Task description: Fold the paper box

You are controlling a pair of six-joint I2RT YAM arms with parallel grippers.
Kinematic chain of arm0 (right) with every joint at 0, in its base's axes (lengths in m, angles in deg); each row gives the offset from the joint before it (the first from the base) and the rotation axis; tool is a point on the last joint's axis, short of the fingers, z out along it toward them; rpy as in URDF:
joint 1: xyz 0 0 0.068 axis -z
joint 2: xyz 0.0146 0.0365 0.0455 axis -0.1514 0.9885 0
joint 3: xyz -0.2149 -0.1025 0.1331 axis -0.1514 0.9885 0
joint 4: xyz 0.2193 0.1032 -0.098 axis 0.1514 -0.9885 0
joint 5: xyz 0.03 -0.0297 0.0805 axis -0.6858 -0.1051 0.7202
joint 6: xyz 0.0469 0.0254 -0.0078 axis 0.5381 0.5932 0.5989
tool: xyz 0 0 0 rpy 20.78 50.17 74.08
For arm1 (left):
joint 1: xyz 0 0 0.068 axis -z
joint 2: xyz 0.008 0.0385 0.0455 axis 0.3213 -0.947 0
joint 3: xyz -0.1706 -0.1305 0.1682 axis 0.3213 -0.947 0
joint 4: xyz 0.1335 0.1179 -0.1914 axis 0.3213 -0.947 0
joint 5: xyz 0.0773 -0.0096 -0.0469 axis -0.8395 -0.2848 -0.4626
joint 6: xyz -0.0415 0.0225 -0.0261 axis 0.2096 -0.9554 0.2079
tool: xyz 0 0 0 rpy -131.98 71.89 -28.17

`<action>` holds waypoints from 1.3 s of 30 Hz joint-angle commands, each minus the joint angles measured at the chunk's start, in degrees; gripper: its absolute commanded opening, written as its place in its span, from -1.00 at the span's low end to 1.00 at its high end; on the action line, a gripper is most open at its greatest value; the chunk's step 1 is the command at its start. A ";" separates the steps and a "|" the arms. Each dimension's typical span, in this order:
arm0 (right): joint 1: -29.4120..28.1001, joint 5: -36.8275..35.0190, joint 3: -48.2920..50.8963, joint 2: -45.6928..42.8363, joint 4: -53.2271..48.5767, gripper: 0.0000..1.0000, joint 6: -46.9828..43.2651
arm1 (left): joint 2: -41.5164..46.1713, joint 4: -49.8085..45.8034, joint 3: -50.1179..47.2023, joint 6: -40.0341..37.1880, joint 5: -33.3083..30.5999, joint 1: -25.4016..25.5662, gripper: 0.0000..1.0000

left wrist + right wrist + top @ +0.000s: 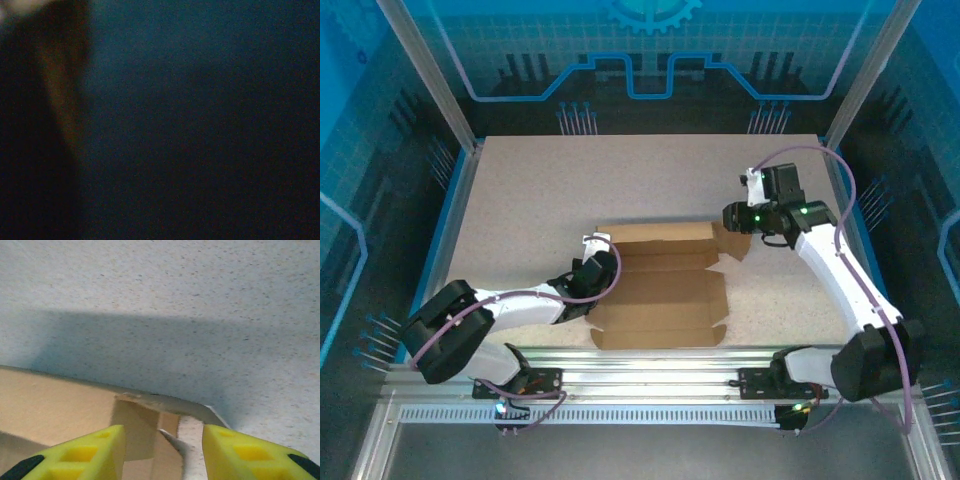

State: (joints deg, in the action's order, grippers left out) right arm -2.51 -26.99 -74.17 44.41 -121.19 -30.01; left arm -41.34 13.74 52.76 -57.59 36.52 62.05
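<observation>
Right pincer (pixel 162 432) apart at far corner flap of box (pixel 665 290), left pincer (pixel 596 260), grip unclear, at left wall; folding seemingly half done, lid yet to close.

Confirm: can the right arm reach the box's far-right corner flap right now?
Likely yes: the right tool hovers at that corner of the paper box, jaws apart, flap just ahead, nothing in between.

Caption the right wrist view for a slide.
Right claw, jaws apart, at a corner of the paper box on the speckled table.
</observation>
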 commanded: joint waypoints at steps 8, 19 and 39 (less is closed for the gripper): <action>2.57 -3.37 -2.10 6.65 -6.69 -0.08 -4.02 | -0.70 -3.06 1.10 -1.13 0.20 0.64 -0.63; 2.55 1.67 3.23 5.11 -4.50 -0.48 -1.29 | -2.09 -4.29 2.94 -0.14 0.10 0.90 -0.62; -3.33 2.01 2.77 2.78 -7.81 -0.89 -0.96 | -3.54 -5.76 4.37 1.24 -1.68 2.04 -0.63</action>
State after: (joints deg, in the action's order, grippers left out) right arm -4.26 -26.66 -68.96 48.08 -126.85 -30.36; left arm -43.70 10.92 56.04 -57.28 35.05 63.25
